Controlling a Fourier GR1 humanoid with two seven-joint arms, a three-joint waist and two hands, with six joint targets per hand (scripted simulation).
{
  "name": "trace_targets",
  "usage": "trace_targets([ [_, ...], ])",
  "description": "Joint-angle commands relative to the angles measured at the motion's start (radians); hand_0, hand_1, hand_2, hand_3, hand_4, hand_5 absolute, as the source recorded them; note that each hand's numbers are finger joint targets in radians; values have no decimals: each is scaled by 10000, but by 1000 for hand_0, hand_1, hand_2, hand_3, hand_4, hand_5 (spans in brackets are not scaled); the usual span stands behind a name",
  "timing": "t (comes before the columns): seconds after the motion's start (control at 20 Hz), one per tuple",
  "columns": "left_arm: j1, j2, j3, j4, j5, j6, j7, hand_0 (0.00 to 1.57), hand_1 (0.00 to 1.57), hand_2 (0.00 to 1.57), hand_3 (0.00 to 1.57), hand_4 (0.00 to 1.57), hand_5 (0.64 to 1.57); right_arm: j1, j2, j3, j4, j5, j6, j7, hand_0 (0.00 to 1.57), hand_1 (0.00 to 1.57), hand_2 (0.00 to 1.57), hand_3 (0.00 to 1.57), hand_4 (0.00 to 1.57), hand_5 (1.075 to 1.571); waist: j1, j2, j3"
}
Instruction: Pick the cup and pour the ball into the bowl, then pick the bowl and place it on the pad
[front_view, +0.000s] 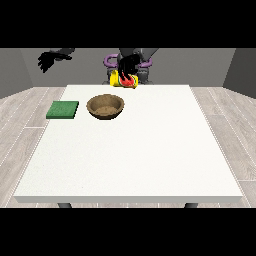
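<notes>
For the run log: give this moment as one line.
hand at view's right: shut on cup, tilted, above table | bowl: on table, beside pad | other hand: raised, holds nothing

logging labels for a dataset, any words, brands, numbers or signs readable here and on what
None can be read.
The yellow cup, held by a hand, has a red mark but no legible letters.
The wooden bowl, green pad and white table carry no text.
</notes>
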Motion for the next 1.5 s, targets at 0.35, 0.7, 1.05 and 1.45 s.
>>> trace_targets([
  [0.35,-760,-451,-2547,716,-3182,-2257,209,1457,1457,1571,1571,1509,1178,-78,-416,-217,416,-137,490,-314,0,0,0,0,0,1571,50,-23,-17],
  [0.7,-1023,-219,-2060,263,-3592,-2462,-470,1447,1447,1571,1571,1532,1135,-537,564,290,67,-58,-518,756,0,0,0,0,0,1568,312,88,-26],
  [1.05,856,-465,2662,-1744,1416,579,430,1236,1236,1543,1425,1513,1196,-30,344,-263,237,-61,-1066,560,0,0,0,0,225,1565,1718,74,-149],
  [1.45,3125,-1005,4811,-4215,7574,1814,-1659,0,0,0,0,0,1550,-863,1372,258,-290,67,-1670,442,0,0,0,0,303,1568,1384,1713,-248],
])
